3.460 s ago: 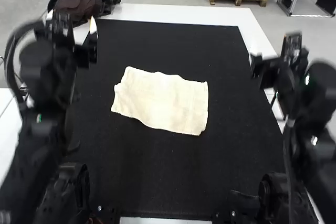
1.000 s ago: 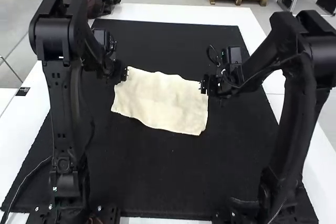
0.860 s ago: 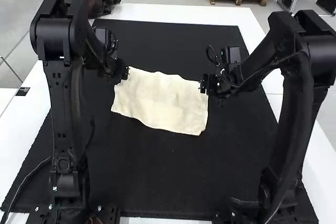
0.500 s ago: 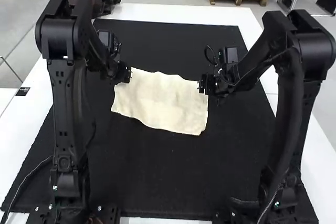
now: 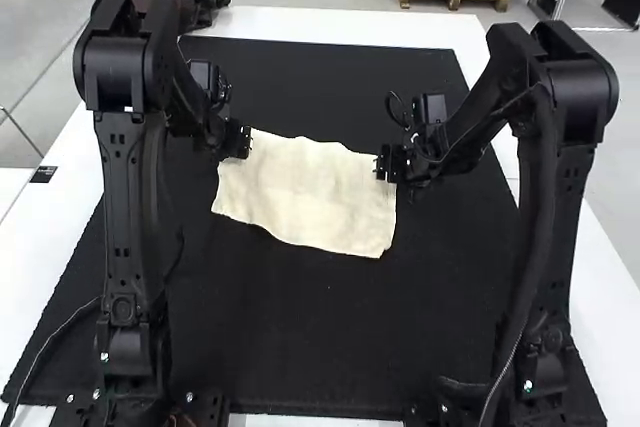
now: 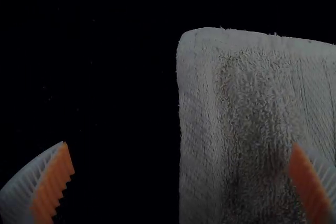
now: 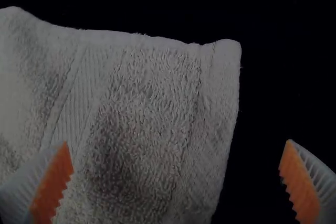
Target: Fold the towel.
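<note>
Both arms have swung in from the sides of the worktop (image 5: 350,23) since the earliest frame, and the towel (image 5: 305,192) has not shifted. It lies spread and unfolded on the black mat (image 5: 320,347), its far edge a little wavy. The left gripper (image 5: 241,141) is open at the far left corner, the right gripper (image 5: 385,164) open at the far right one. Each has its fingers astride a side edge, probably so that closing pinches a corner. Gripping both would let the far edge come over evenly toward the near one; a shallow pinch could slip.
</note>
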`<state>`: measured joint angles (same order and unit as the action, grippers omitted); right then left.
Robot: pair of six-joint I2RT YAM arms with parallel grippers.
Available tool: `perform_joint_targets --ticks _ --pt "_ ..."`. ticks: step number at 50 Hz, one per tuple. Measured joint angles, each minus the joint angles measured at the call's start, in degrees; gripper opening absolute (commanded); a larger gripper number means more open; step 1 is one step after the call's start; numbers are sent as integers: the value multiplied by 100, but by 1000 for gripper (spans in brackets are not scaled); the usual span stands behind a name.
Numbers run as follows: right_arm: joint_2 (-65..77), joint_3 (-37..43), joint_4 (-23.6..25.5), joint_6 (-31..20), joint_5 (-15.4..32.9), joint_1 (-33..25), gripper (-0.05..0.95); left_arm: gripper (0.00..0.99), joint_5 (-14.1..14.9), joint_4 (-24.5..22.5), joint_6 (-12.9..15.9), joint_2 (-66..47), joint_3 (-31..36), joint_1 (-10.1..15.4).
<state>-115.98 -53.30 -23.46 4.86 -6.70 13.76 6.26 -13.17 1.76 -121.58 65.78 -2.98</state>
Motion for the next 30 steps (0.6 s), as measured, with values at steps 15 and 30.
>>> perform_joint_targets --ticks 15,30 --pt "-103 -103 -2 -46 57 33 910 959 0 -22 13 -24 0 7" --pt "-118 -125 17 -109 181 85 841 918 2 35 13 -131 0 4"
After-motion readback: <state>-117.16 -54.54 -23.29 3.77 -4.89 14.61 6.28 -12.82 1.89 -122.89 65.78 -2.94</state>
